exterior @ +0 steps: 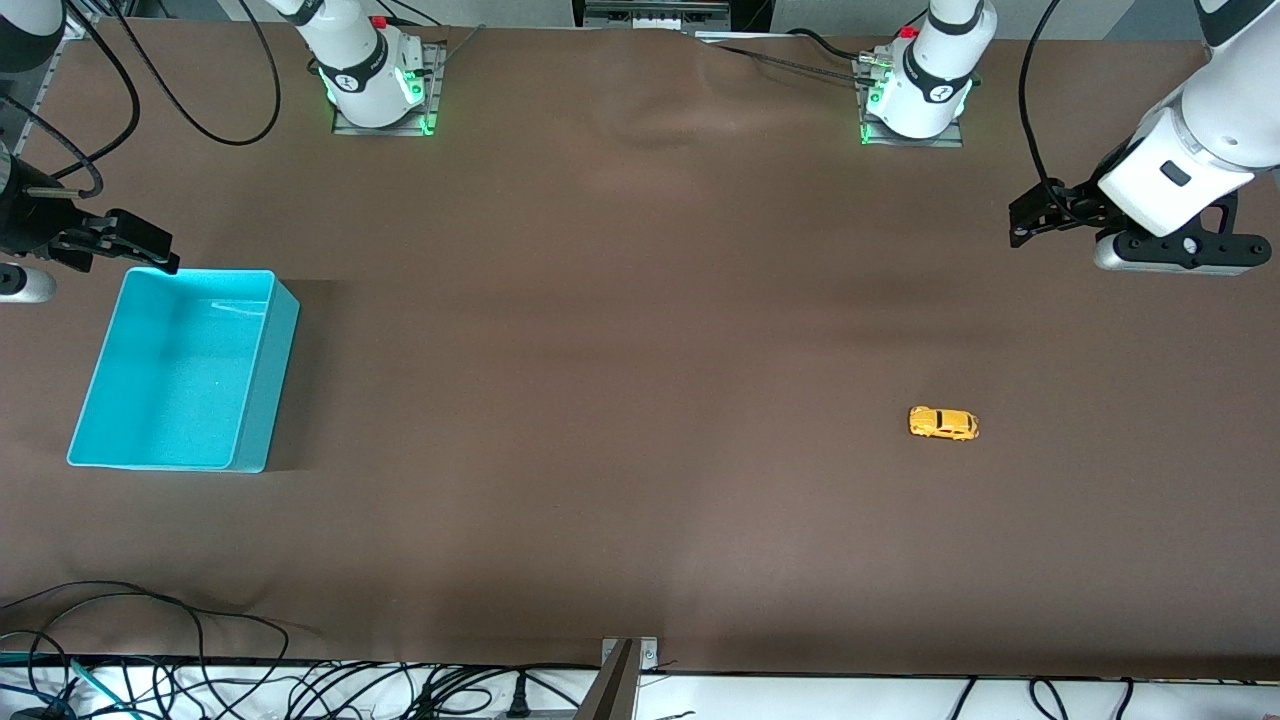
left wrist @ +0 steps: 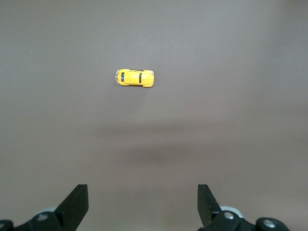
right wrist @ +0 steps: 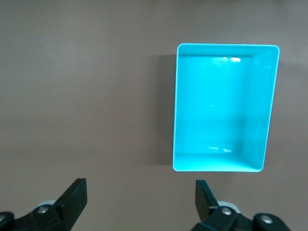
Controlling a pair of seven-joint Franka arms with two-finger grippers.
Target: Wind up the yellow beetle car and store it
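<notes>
The yellow beetle car [exterior: 943, 423] stands alone on the brown table toward the left arm's end; the left wrist view shows it [left wrist: 134, 78] from above, well clear of the fingertips. My left gripper [exterior: 1030, 215] hangs open over bare table at that end, with nothing between its fingers [left wrist: 142, 190]. A turquoise bin [exterior: 270, 400] sits empty at the right arm's end. My right gripper [exterior: 140, 245] is open over the table beside the bin's corner farthest from the front camera. In the right wrist view the bin [right wrist: 224, 46] lies off to one side of the open gripper [right wrist: 139, 183].
Both arm bases [exterior: 380, 85] [exterior: 915, 95] stand along the table edge farthest from the front camera. Loose cables [exterior: 150, 640] trail over the edge nearest that camera. A wide stretch of brown table [exterior: 620, 400] separates car and bin.
</notes>
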